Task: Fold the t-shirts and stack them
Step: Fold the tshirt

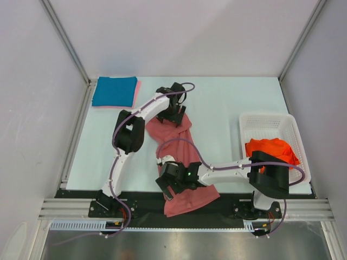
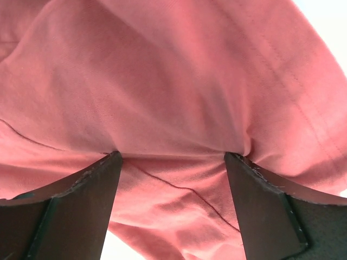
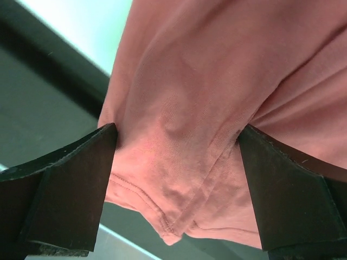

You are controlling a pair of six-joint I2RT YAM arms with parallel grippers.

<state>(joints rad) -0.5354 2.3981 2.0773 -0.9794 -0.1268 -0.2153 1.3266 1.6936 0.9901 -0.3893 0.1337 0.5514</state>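
A dusty salmon-red t-shirt (image 1: 173, 132) lies crumpled in a long strip down the middle of the table, and its near end hangs over the front edge. My left gripper (image 1: 172, 111) is at the shirt's far end, open, with its fingertips pressed down on the cloth (image 2: 173, 81) and a fold bunched between them (image 2: 173, 156). Over the near end my right gripper (image 1: 176, 184) is open too, straddling a hemmed corner of the shirt (image 3: 206, 81) without closing on it (image 3: 176, 127). A folded teal-blue t-shirt (image 1: 114, 91) lies at the back left on a light pink one (image 1: 138, 89).
A white lattice basket (image 1: 265, 116) stands at the right with bright orange-red t-shirts (image 1: 271, 147) in it. The right arm's elbow overlaps the basket's near corner. A dark strip and a metal rail run along the table's front edge (image 1: 141, 201).
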